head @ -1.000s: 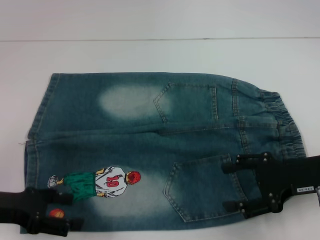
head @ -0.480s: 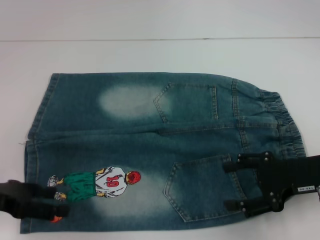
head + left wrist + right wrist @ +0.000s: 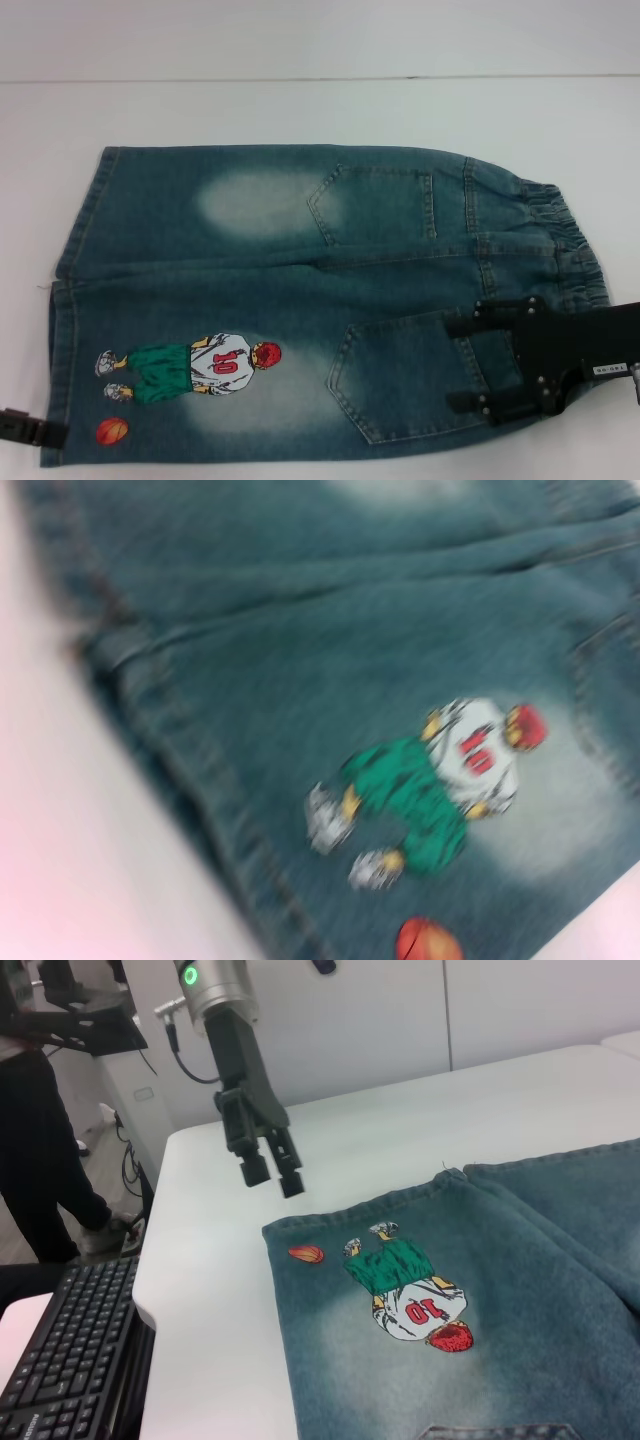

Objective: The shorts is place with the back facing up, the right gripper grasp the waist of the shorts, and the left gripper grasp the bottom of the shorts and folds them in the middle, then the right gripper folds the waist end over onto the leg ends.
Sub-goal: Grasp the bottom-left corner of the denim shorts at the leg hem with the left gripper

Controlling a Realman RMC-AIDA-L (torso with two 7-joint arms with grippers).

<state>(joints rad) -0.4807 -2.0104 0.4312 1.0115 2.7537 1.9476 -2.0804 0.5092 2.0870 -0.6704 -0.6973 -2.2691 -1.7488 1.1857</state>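
Shorts (image 3: 300, 300) flat, back pockets up, cartoon print, right claw (image 3: 465, 365) spread, left claw (image 3: 270, 1168) spread.

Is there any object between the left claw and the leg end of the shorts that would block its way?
Nothing visible does. The left claw hangs with its fingertips just over the leg hem. No other object lies between them.

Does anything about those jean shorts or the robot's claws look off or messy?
Nothing looks damaged. The denim shorts lie flat, back up. The right gripper sits open over the waist end, while the left gripper hangs with its fingertips over the hem, holding nothing.
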